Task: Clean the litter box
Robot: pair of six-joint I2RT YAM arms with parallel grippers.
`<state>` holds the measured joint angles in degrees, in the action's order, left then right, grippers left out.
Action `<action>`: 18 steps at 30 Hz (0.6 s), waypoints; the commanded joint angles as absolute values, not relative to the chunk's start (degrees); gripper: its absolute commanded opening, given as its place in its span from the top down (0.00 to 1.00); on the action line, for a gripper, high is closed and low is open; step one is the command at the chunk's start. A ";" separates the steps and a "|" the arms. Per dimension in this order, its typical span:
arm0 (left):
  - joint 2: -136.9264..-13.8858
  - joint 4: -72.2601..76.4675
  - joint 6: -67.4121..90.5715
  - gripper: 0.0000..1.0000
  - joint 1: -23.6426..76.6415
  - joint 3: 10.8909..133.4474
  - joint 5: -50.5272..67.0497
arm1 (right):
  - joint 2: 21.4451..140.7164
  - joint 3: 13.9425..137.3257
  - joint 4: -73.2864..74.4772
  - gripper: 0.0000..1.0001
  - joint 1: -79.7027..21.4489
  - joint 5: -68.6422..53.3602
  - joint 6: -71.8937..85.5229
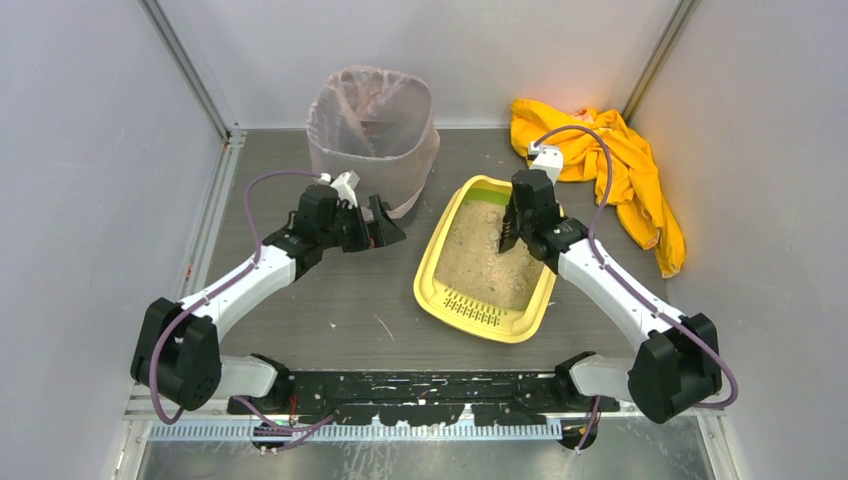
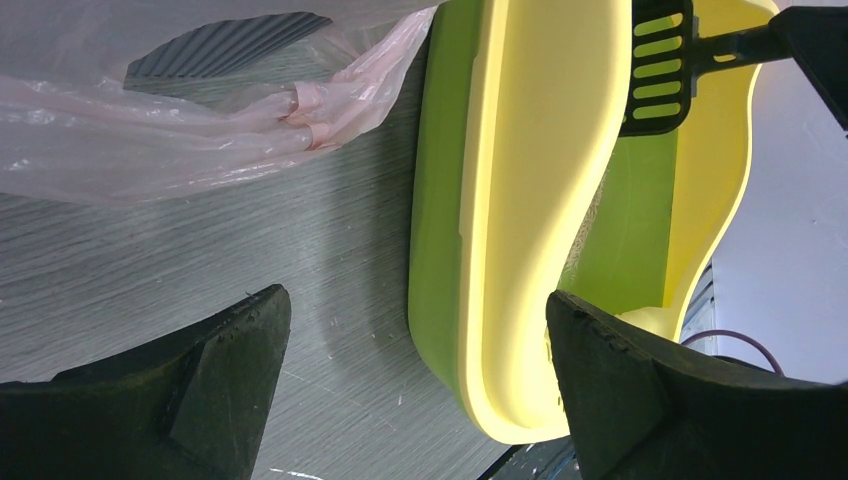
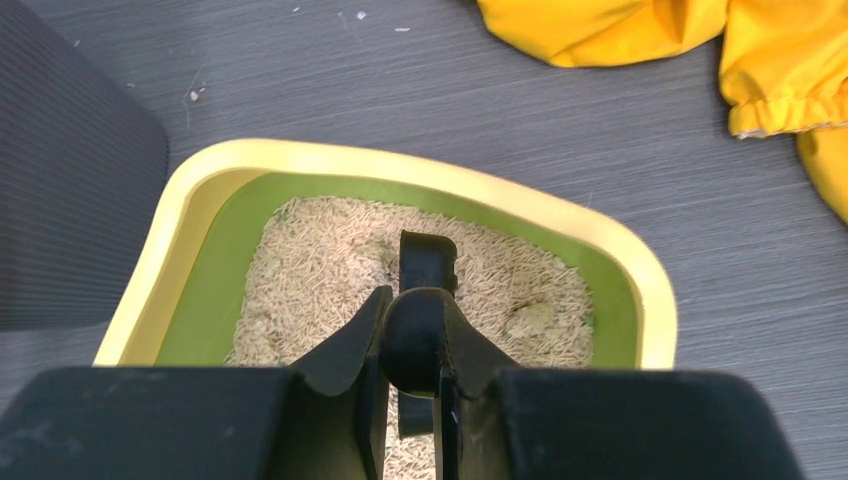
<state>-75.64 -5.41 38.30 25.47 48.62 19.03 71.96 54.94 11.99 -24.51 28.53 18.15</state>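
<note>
Here's what your next move hangs on: the litter box (image 1: 431,265) sits right under your right gripper (image 1: 512,232); its long axis runs from the far end, near the bin (image 1: 372,130), back toward the arm bases, a bit skewed, with the slotted ledge (image 1: 478,310) at the near end; your right arm is the nearer one by a mile, fingers clamped on the handle of the black scoop (image 3: 427,262), blade pointing down into the far half of the litter (image 3: 330,270); the left gripper (image 1: 385,225) hangs to the left of the box, next to that bin with the pinkish bag, jaws spread wide and holding nothing; the box itself is a shallow yellow tray with a green inner wall, lying flat on the table and filled with beige sandy stuff; in the right wrist view there's a paler lump (image 3: 528,318) just right of the scoop that I'd guess is a clump, so you'd probably want to work that way first; the yellow cloth (image 1: 610,160) at the far right is well apart from the tray and shouldn't bother you.
</note>
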 commanded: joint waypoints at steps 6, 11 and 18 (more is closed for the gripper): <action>-74.59 -3.73 37.42 0.02 25.23 49.22 19.56 | 67.40 52.22 9.36 0.99 -24.96 22.48 24.00; -74.86 -3.56 37.53 0.02 25.22 49.22 19.67 | 63.59 53.76 13.04 0.99 -24.96 27.74 20.47; -75.43 -3.06 37.88 0.02 25.27 49.31 20.18 | 59.78 55.03 15.66 0.99 -24.96 30.47 17.74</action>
<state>-75.64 -5.41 38.35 25.47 48.62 19.09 62.11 52.07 15.92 -24.64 27.73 19.42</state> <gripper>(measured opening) 0.978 0.214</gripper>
